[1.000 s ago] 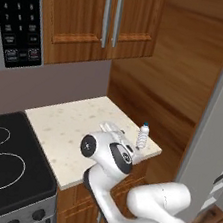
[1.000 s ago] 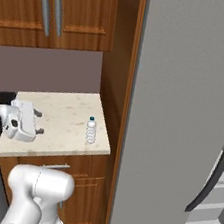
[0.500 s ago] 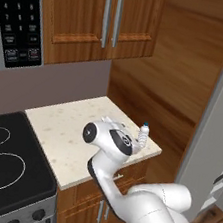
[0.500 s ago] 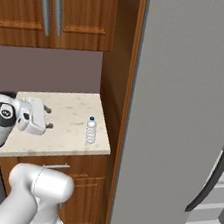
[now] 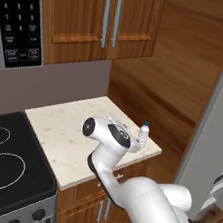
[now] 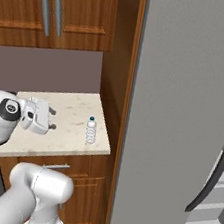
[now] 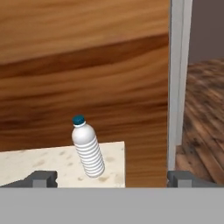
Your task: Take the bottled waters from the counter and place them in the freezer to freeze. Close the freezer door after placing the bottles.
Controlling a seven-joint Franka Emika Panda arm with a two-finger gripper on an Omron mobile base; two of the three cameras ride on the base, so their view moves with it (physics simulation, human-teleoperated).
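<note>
Since a second ago the arm has shifted its hand only slightly, and the gripper [image 6: 51,118] now faces the lone bottle, while the cameras and the rest of the kitchen have not shifted.

Largest in the right base view is the tall grey fridge door [image 6: 183,119], shut, with its dark handle [image 6: 215,171] at the edge, white shelves showing in the open compartment beside it; that compartment probably stands open to receive the bottle. Wooden wall cabinets [image 5: 97,18] hang above, and the black stovetop [image 5: 4,168] sits at the left of the beige tabletop.

The bottled water [image 6: 91,130] stands upright near the tabletop's front right corner, just beside the wooden side panel [image 7: 87,65]. In the hand view it sits between the two fingers [image 7: 41,178] but apart from them. They are spread wide and hold nothing, seemingly lined up for a side grasp on the bottle's ribbed body.
</note>
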